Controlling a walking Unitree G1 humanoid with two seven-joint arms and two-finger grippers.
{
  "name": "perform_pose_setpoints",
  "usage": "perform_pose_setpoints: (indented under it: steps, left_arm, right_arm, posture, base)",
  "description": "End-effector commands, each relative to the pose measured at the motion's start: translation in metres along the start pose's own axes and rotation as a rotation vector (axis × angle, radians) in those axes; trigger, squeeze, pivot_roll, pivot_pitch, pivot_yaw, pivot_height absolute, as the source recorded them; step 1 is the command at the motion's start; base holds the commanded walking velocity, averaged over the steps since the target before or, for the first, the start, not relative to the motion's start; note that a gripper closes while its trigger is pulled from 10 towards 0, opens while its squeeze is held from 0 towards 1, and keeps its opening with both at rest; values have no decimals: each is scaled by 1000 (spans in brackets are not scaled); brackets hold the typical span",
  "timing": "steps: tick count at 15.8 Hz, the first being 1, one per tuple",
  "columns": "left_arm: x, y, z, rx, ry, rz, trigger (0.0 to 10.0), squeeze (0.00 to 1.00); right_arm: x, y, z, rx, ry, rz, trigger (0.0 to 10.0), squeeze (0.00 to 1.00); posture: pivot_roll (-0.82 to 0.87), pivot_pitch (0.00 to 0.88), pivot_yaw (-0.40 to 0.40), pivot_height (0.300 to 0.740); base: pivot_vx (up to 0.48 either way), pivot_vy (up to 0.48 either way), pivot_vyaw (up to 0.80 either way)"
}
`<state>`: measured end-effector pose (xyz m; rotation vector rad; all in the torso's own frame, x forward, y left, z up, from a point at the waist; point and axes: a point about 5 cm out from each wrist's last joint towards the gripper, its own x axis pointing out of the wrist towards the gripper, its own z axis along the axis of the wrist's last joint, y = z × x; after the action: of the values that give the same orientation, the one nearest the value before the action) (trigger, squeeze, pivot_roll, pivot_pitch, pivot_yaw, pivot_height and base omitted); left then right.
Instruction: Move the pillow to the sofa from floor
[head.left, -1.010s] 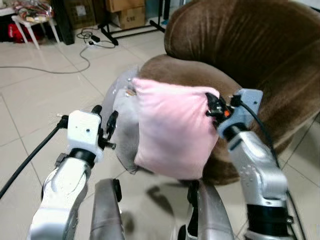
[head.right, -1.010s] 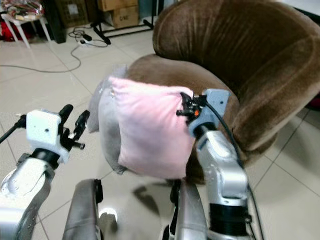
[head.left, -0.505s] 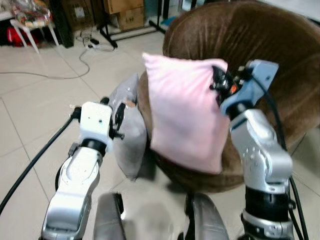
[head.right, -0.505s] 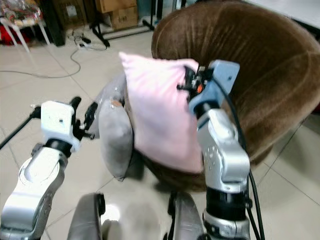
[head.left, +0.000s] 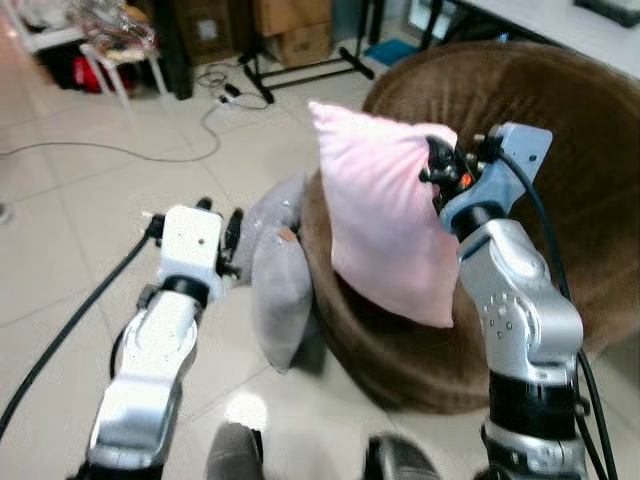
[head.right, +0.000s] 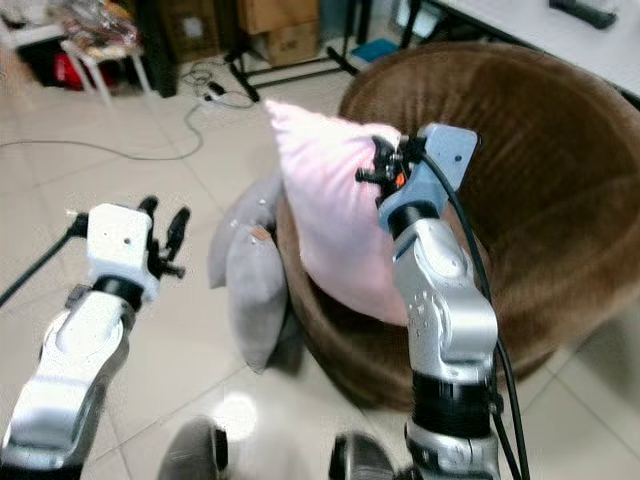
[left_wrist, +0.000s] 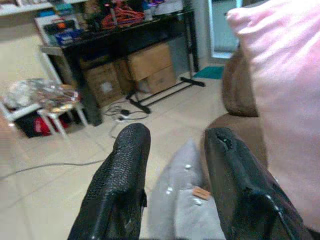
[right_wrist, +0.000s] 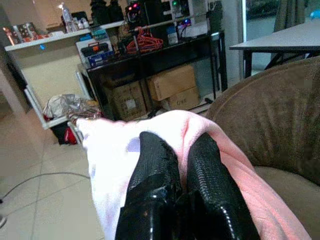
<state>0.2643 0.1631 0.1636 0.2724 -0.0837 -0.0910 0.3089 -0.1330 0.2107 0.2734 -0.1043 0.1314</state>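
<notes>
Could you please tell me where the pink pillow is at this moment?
The pink pillow hangs pinched by its top corner in the right gripper, above the brown sofa's seat, with a grey pillow leaning beside the sofa on the robot's left.

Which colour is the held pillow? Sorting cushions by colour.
Pale pink pillow, clearest in the left eye view.

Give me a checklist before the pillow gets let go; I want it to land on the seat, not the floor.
1. Right tool shut on the pink square fabric pillow: ok.
2. Pillow off the floor, hanging over the brown velvet round sofa: ok.
3. Pillow resting on the seat: not ok, it hangs from its top corner.
4. Left tool open and holding nothing: ok.
5. Grey cushion leaning against the sofa's front, apart from the drop spot: ok.
6. Seat under the pillow unobstructed: cannot tell, the pillow hides it.
</notes>
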Motion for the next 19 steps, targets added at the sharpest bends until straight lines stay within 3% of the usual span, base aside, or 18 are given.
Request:
perform_pose_setpoints:
  steps: [1,9,19]
  left_arm:
    - [-1,4,-2,12,7,11,10000,0]
    - [1,4,-1,-24,2,28,10000,0]
    - [4,1,4,-4,-21,3,10000,0]
  right_arm:
    - [-3,-3,4,7,-21,-7,10000,0]
    - [-7,-13,-21,-11,96,-54,10000,0]
    - [-7,-9,-21,-9,73,-52,10000,0]
  posture:
    - [73,0,-42,740]
    - [76,0,-39,740]
    - [73,0,-27,740]
  base:
    - [0,0,0]
    - [0,0,0]
    - [0,0,0]
